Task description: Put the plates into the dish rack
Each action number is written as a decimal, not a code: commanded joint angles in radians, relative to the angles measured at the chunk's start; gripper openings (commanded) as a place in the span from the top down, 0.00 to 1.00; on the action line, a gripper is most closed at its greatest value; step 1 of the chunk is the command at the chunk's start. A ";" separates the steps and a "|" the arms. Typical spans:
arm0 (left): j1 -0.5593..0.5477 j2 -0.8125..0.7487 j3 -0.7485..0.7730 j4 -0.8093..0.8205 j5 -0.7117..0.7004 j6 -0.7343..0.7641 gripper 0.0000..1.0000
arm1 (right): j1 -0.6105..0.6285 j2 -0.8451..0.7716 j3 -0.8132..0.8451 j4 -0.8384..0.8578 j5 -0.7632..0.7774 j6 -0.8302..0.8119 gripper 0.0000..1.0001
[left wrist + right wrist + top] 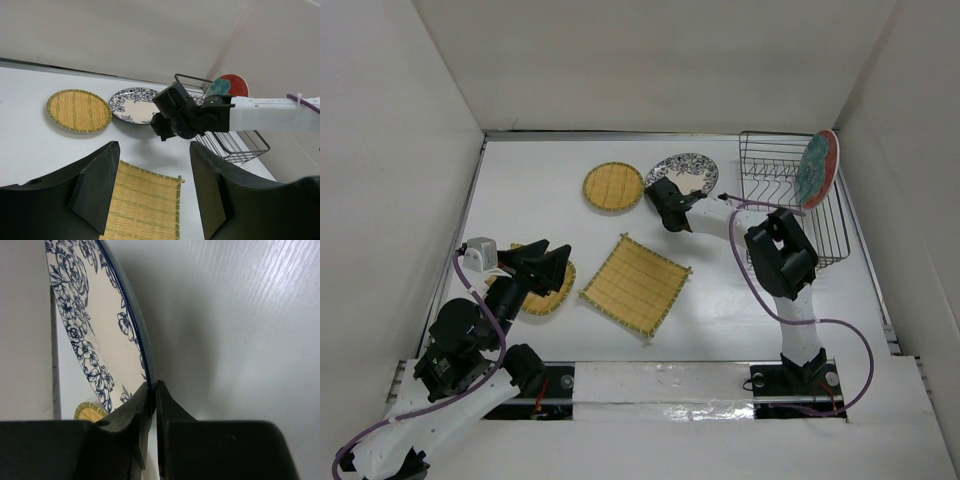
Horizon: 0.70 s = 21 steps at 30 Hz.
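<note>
The white-and-blue floral plate (692, 168) lies at the back of the table, and my right gripper (663, 190) is shut on its near-left rim. In the right wrist view the fingers (152, 386) pinch the plate's edge (100, 335). My left gripper (155, 150) hangs open with nothing between its fingers, to the left of the square woven mat (145, 205). From above, that gripper (555, 265) covers part of a round woven disc (552, 298). Another round woven disc (613, 186) lies left of the floral plate. The teal red-edged plate (817, 168) stands upright in the black wire dish rack (760, 134).
The square mat (637, 284) lies in the middle of the table. White walls close in the table on the left, back and right. The rack stands against the right wall. A small white box (480, 254) sits on the left arm.
</note>
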 commanded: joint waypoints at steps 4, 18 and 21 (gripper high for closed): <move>0.004 -0.001 0.022 0.058 0.013 0.005 0.45 | 0.026 -0.128 0.048 -0.071 0.252 -0.183 1.00; 0.004 0.005 0.021 0.058 0.007 0.009 0.45 | 0.069 -0.405 -0.201 0.607 0.274 -0.940 1.00; 0.004 0.006 0.021 0.058 0.007 0.009 0.45 | 0.058 -0.468 -0.228 0.703 0.184 -1.066 1.00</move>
